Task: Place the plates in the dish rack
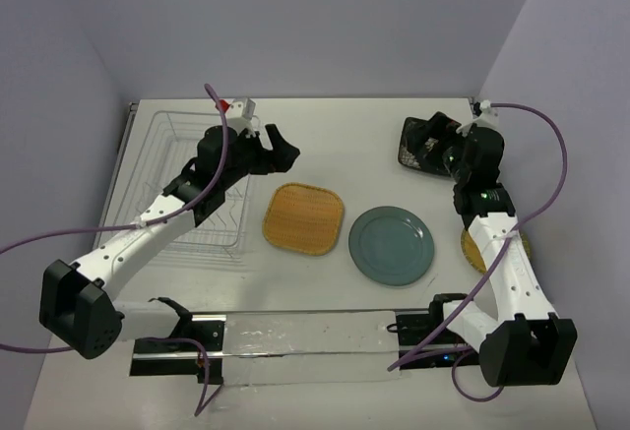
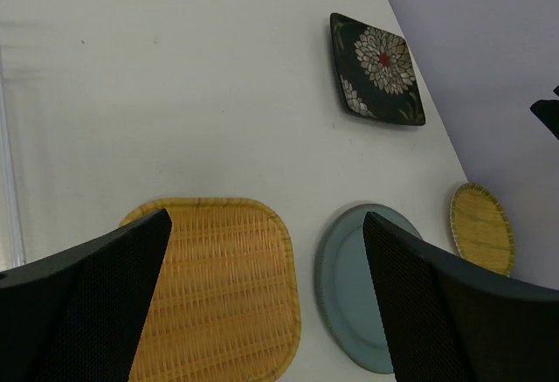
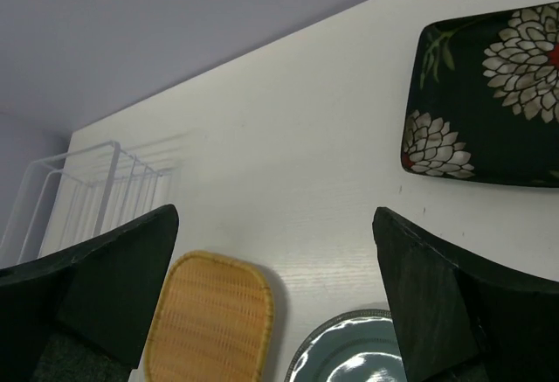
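Observation:
The white wire dish rack [image 1: 167, 189] stands at the left and shows no plates; its corner also shows in the right wrist view [image 3: 87, 191]. The woven tan plate [image 1: 303, 218] [image 2: 218, 286] [image 3: 210, 321] and the teal-grey plate [image 1: 391, 244] [image 2: 349, 286] [image 3: 349, 351] lie flat mid-table. The black floral plate [image 1: 421, 143] [image 2: 377, 67] [image 3: 489, 111] lies at the back right. The small yellow-tan plate [image 1: 472, 250] [image 2: 480, 227] is partly hidden under the right arm. My left gripper [image 1: 281, 150] [image 2: 266, 218] is open and empty above the woven plate's far edge. My right gripper [image 1: 435, 143] [image 3: 275, 214] is open and empty by the black plate.
A clear plastic strip on black mounts [image 1: 295, 337] runs along the near edge between the arm bases. Purple cables [image 1: 551, 169] loop off both arms. Lilac walls close the table at the back and right.

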